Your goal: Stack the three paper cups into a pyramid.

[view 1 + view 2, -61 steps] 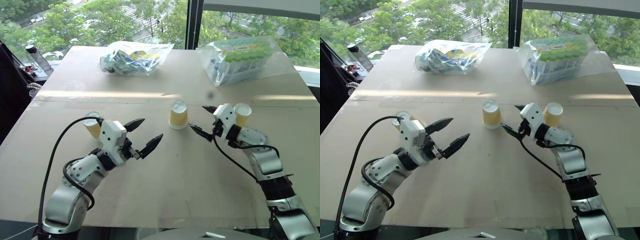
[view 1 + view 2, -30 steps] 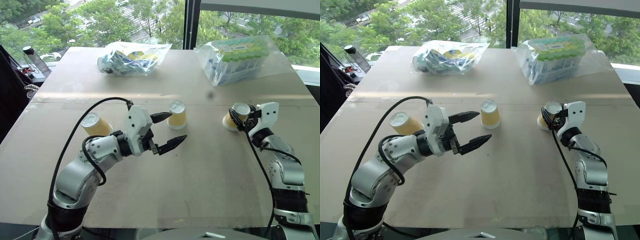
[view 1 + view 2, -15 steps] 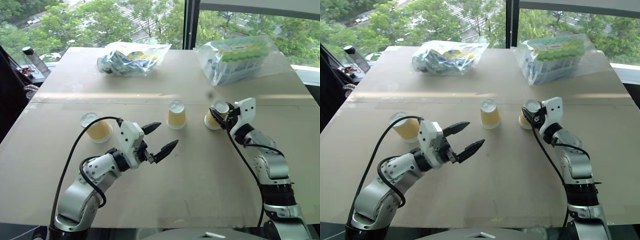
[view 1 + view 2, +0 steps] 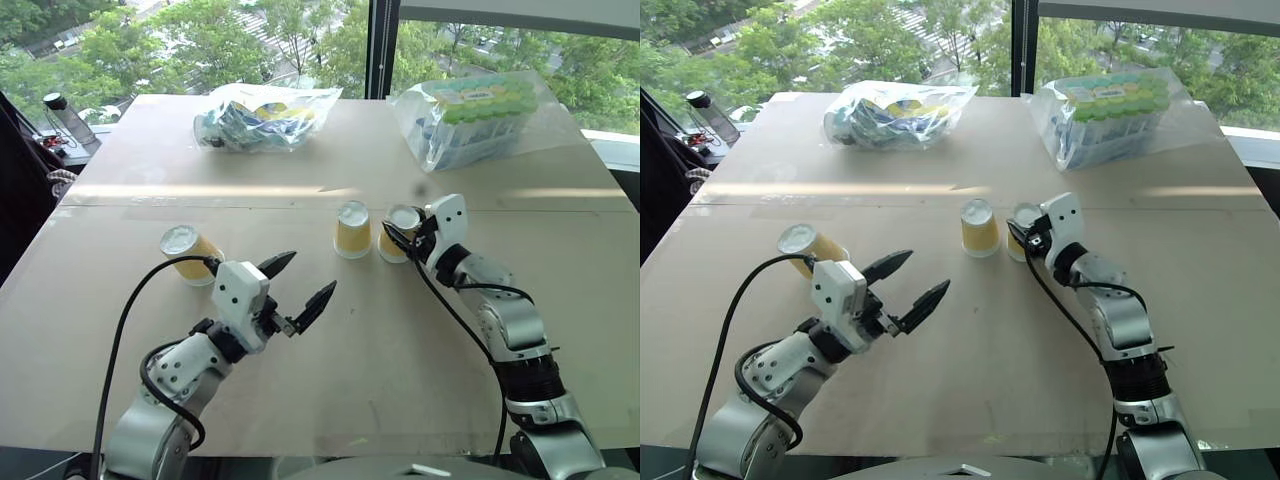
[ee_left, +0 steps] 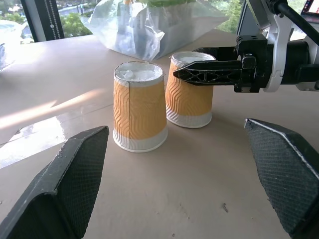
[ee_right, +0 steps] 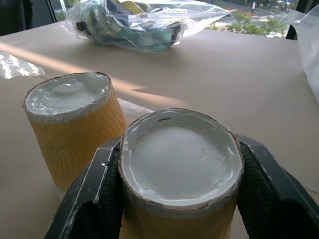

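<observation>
Three yellow paper cups with white ends are on the brown table [image 4: 400,340]. The middle cup [image 4: 352,230] stands upside down. Right beside it, at table level, is a second upside-down cup [image 4: 397,224], and my right gripper [image 4: 396,236] is shut on its sides; the right wrist view shows this cup [image 6: 180,167] between both fingers [image 6: 94,199]. The third cup [image 4: 187,251] stands upside down at the left, apart from the others. My left gripper [image 4: 310,275] hangs open and empty in front of the pair, nearer me, and its wrist view shows both cups [image 5: 139,107] close together.
Two clear plastic bags of packaged goods lie at the back, one at the left [image 4: 265,115] and one at the right [image 4: 485,115]. A dark bottle [image 4: 62,115] stands beyond the far left edge. A seam [image 4: 200,205] crosses the table.
My right gripper carried its cup leftward until it stands right next to the middle cup. My left arm drew back toward me and lower, still open.
</observation>
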